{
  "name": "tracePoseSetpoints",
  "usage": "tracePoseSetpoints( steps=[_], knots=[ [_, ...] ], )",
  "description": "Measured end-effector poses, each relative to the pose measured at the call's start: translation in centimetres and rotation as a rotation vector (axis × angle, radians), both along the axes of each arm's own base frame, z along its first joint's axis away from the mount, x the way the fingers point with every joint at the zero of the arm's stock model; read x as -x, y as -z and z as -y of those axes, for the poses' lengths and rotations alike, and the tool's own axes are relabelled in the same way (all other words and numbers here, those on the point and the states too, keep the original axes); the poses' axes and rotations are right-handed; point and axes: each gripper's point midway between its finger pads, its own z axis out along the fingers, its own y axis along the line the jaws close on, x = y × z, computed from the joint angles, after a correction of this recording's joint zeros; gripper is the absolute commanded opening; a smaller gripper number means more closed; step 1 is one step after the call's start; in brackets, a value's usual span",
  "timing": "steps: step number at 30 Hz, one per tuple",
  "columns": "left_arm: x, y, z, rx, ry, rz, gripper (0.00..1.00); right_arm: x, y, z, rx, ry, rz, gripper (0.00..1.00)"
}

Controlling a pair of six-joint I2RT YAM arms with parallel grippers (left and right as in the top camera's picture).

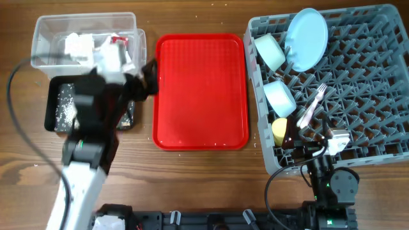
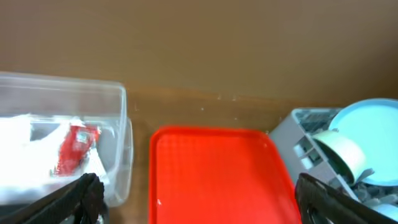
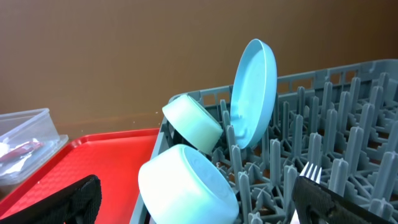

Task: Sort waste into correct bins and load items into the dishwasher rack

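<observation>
The clear tub (image 1: 83, 25) at the back left holds white napkins (image 1: 80, 46) and a red sauce packet (image 1: 117, 41), also seen in the left wrist view (image 2: 74, 146). The black tray (image 1: 56, 105) in front of it holds crumbs. The grey rack (image 1: 364, 83) holds the blue plate (image 1: 305, 38) on edge, two bowls (image 1: 270, 51) (image 1: 279, 97), a yellow cup (image 1: 280, 131) and a white fork (image 1: 317, 99). My left gripper (image 1: 150, 75) is open and empty between the tub and the red tray. My right gripper (image 3: 199, 208) is open and empty at the rack's front left, in front of the nearer bowl (image 3: 186, 186).
The flat red serving tray (image 1: 201, 89) lies bare between the bins and the rack. My left arm covers part of the black tray. A black cable (image 1: 16, 102) loops at the table's left edge.
</observation>
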Motion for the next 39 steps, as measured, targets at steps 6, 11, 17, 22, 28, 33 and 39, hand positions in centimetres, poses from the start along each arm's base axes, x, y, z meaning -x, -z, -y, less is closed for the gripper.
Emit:
tracePoseSetpoints(
  steps=[6, 11, 17, 22, 28, 33, 39],
  knots=[
    [7.8, 3.0, -1.0, -0.089, 0.077, 0.172, 1.00, 0.0, 0.0, 0.0, -0.003, 0.001, 0.000, 1.00],
    [11.1, 6.0, -1.6, -0.113, 0.059, 0.287, 1.00, 0.0, 0.0, 0.1, -0.003, 0.007, 0.000, 1.00],
    [12.0, 7.6, -1.6, -0.118, 0.056, 0.347, 1.00, 0.0, 0.0, 0.1, -0.003, 0.007, 0.000, 1.00],
    [11.9, 10.2, -1.6, -0.117, 0.057, 0.296, 1.00, 0.0, 0.0, 0.1, -0.003, 0.007, 0.000, 1.00],
    [11.9, 10.2, -1.6, -0.117, 0.056, 0.296, 1.00, 0.0, 0.0, 0.1, -0.003, 0.007, 0.000, 1.00],
    [11.9, 10.2, -1.6, -0.117, 0.056, 0.295, 1.00, 0.0, 0.0, 0.1, -0.003, 0.007, 0.000, 1.00],
    [11.9, 10.2, -1.6, -0.117, 0.056, 0.295, 1.00, 0.0, 0.0, 0.1, -0.003, 0.007, 0.000, 1.00]
  ],
)
